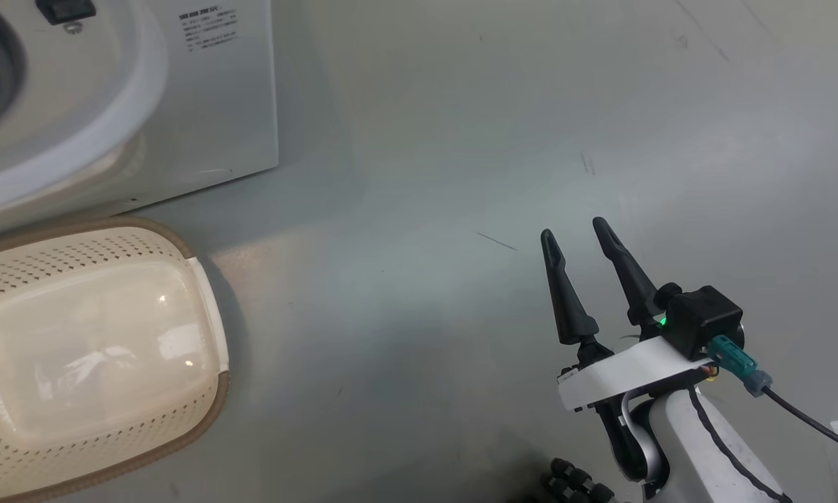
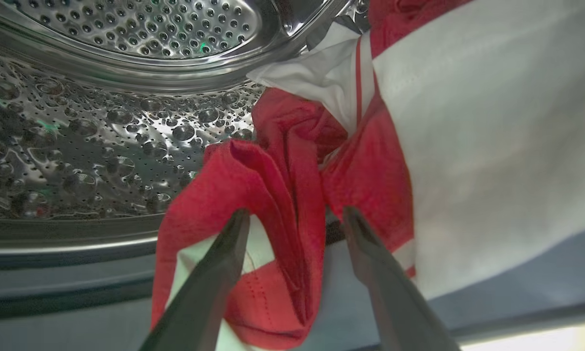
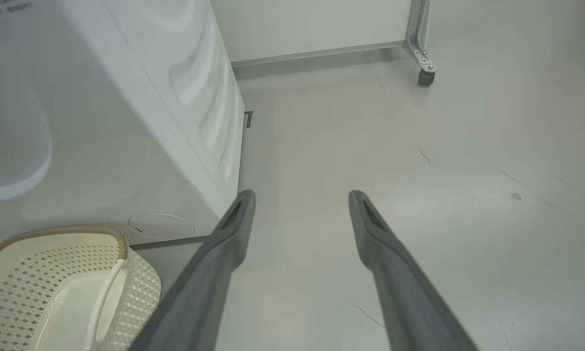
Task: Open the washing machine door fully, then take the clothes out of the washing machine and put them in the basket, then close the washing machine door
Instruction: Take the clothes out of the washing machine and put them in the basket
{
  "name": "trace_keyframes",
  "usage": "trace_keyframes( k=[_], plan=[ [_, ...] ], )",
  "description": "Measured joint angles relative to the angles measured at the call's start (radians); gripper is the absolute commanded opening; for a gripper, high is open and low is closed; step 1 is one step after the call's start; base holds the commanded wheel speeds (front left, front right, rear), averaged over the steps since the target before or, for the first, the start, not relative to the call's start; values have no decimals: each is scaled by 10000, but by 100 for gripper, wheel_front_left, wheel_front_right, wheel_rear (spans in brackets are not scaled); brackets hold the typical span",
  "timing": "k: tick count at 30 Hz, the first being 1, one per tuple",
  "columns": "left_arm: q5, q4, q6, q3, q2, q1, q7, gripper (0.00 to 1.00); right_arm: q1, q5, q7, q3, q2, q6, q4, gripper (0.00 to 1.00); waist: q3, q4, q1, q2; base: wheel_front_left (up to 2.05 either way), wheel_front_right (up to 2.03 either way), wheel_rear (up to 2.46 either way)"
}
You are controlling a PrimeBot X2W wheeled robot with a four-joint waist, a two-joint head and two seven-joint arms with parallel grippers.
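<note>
Clothes [image 2: 292,190] inside washing machine [image 2: 102,146]

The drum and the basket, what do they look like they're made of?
The drum looks like polished steel: mirror-bright, dimpled and punched with small holes. The basket looks like cream plastic: glossy floor with light glints, perforated walls, and a brown rim, possibly a softer trim.

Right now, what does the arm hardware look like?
Right gripper: two long dark tapered fingers on a white bracket, black box with green light, teal connector, black cable. Pale forearm with a black seam. Left gripper: same dark tapered fingers.
</note>
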Motion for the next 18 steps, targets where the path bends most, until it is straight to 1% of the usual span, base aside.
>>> trace_keyframes(
  k=[6, 18],
  plan=[
    [90, 370, 12, -117, 94, -511, 203, 100, -21, 0, 0, -161, 46, 46, -8, 100, 148, -200, 0, 0, 0, 0, 0],
    [291, 982, 15, -178, 134, -988, 380, 100, -22, -96, 0, -290, 107, 109, -10, 100, 234, -283, 0, 0, 0, 0, 0]
  ],
)
